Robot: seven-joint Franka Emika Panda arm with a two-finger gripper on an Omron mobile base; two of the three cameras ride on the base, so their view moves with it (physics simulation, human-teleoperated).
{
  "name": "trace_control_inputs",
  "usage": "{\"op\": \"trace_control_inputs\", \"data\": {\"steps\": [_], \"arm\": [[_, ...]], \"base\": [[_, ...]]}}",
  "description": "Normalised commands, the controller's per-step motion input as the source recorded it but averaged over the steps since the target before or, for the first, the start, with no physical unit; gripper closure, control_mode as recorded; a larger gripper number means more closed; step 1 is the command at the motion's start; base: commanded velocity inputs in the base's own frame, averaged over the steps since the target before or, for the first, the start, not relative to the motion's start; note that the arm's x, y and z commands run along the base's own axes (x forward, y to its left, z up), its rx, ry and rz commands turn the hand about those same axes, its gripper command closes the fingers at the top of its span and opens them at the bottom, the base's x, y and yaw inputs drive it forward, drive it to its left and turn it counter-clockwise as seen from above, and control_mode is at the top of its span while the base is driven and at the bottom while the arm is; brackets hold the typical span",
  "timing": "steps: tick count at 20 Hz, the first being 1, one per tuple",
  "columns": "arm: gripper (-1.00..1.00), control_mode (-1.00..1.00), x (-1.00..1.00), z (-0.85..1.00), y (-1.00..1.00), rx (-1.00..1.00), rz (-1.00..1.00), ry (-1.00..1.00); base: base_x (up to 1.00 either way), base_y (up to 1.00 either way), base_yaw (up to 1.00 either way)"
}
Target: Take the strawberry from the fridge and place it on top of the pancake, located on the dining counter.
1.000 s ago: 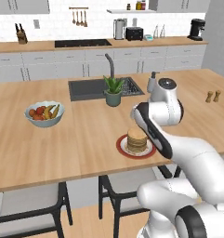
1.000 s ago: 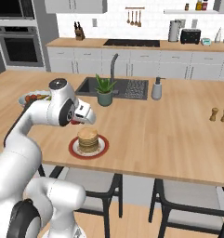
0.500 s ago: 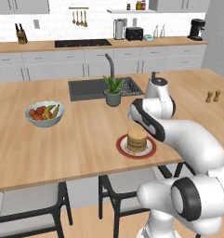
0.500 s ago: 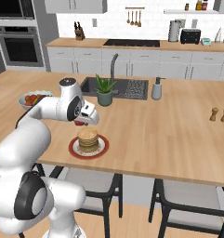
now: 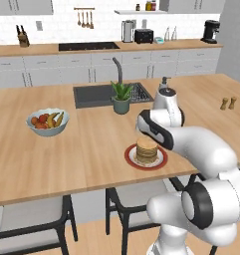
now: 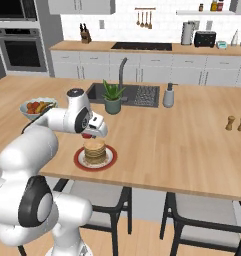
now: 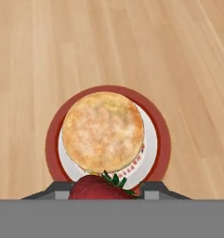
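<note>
The pancake (image 7: pixel 103 131) stack lies on a red-rimmed white plate (image 7: pixel 164 139) near the front edge of the dining counter (image 5: pixel 91 144). My gripper (image 6: pixel 90 135) hovers just above the stack's near-left edge, shut on the strawberry (image 7: pixel 97 188). The berry shows red with green leaves between the dark fingertips (image 7: pixel 55 190). From the right base the strawberry (image 6: pixel 86 135) is a red spot under the hand, above the pancake (image 6: pixel 95 150). From the left base my arm hides the gripper behind the pancake (image 5: pixel 147 148). The fridge is out of view.
A fruit bowl (image 5: pixel 47 121) stands at the counter's left. A potted plant (image 5: pixel 121 96) sits by the dark sink (image 5: pixel 94 94), with a soap dispenser (image 6: pixel 168 96) beside it. Salt and pepper shakers (image 6: pixel 236 123) stand far right. Chairs (image 6: pixel 202 225) tuck under the front edge.
The hand with the strawberry has come down and a little nearer, closing on the pancake stack. Plate and pancakes have not moved.
</note>
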Motion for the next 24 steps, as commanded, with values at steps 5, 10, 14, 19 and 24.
{"op": "trace_control_inputs", "data": {"steps": [5, 10, 14, 19, 24], "arm": [[1.0, -1.0, 0.1, -0.2, 0.02, 0.0, 0.0, 0.0], [1.0, -1.0, 0.22, -0.18, 0.06, 0.0, 0.0, 0.0], [1.0, -1.0, 0.18, -0.17, 0.02, 0.0, 0.0, 0.0], [1.0, -1.0, 0.23, -0.07, 0.0, 0.0, 0.0, 0.0], [1.0, -1.0, 0.22, -0.16, 0.0, 0.0, 0.0, 0.0]], "base": [[0.0, 0.0, 0.0], [0.0, 0.0, 0.0], [0.0, 0.0, 0.0], [0.0, 0.0, 0.0], [0.0, 0.0, 0.0]]}}
